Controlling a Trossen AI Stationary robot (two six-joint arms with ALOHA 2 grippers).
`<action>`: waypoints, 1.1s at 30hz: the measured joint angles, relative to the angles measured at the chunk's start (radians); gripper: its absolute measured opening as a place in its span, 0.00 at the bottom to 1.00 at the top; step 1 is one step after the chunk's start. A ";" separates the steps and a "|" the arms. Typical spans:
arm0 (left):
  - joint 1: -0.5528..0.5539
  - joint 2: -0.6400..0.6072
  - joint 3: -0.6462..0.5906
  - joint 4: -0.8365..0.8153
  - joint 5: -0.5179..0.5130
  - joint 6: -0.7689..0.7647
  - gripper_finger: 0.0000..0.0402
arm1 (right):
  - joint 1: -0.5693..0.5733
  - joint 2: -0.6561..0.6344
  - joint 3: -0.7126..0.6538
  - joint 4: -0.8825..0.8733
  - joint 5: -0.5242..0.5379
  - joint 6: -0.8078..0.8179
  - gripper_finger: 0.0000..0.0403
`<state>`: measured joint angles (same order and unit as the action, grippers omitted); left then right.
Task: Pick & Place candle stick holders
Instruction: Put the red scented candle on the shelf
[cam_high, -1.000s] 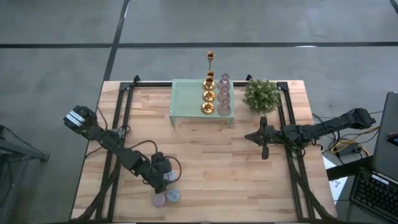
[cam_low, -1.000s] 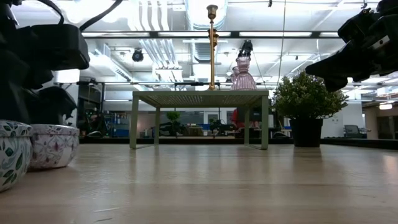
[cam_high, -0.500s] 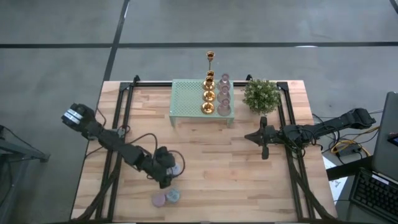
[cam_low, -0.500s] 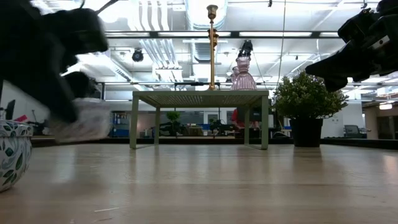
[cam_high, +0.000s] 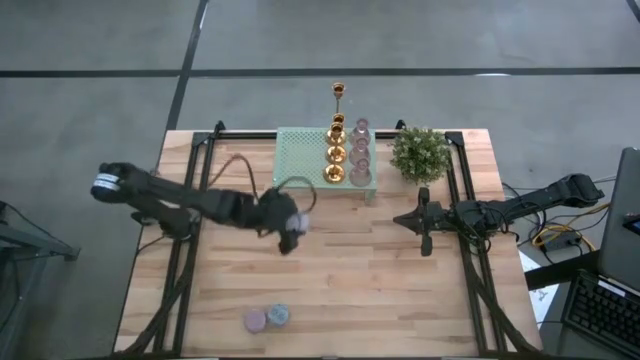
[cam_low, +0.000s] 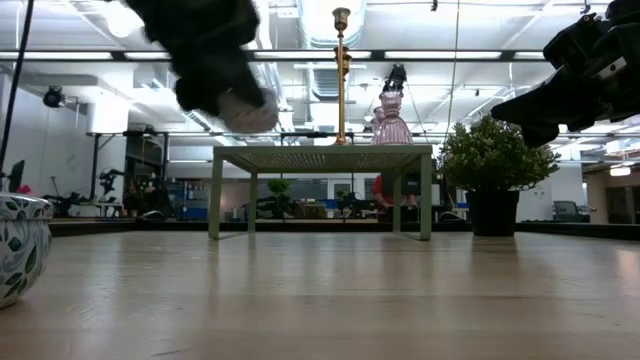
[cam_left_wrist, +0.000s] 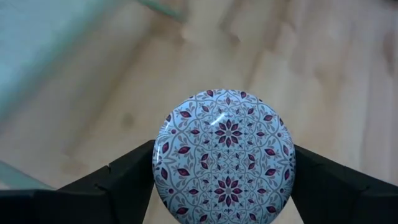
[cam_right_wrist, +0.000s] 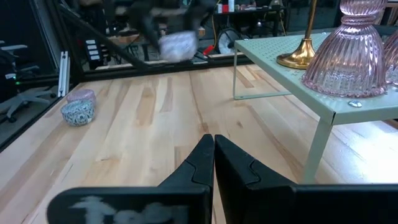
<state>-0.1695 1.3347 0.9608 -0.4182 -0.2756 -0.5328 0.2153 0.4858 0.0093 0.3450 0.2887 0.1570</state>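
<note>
My left gripper (cam_high: 290, 224) grips a squat round holder (cam_left_wrist: 224, 152) with a white-lilac floral pattern. It holds it in the air just in front of the mint-green stand (cam_high: 305, 160), and both show in the low view (cam_low: 243, 108). Gold holders (cam_high: 335, 150) and pinkish glass holders (cam_high: 360, 152) stand in two rows on the stand. A tall thin gold holder (cam_high: 338, 94) stands on it, at the back. Two more round holders, pink (cam_high: 256, 321) and blue (cam_high: 279, 315), rest on the table near the front edge. My right gripper (cam_high: 423, 222) is shut and empty at the right. My left gripper pinches the round holder between its two fingers (cam_left_wrist: 130, 174), one on each opposite side of its round wall (cam_left_wrist: 163, 152). The patterned round face is turned toward the wrist camera. The holder is lifted clear, well above the table top (cam_low: 250, 112).
A small bushy green plant (cam_high: 420, 152) in a dark pot stands right of the stand. My right arm lies over the table's right part. Bare wood lies between the stand and the two holders at the front. The stand's left half (cam_high: 300, 150) is bare.
My left gripper has taken the lilac holder from beside the two holders at the front. It has lifted the holder clear and carried it up, toward the far edge and to the right, to just in front of the stand. The other two holders have stayed in place.
</note>
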 joint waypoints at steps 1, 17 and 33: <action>0.025 0.000 0.034 -0.031 0.000 0.019 0.79 | 0.000 0.000 0.000 0.000 0.000 0.000 0.02; 0.447 0.001 0.304 -0.235 -0.064 0.117 0.79 | 0.000 0.000 0.000 0.000 0.000 0.000 0.02; 0.701 0.123 0.314 -0.112 0.099 0.147 0.79 | 0.000 0.000 0.000 0.000 0.000 0.000 0.02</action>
<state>0.5314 1.4580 1.2753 -0.5303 -0.1763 -0.3858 0.2153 0.4858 0.0093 0.3454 0.2889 0.1570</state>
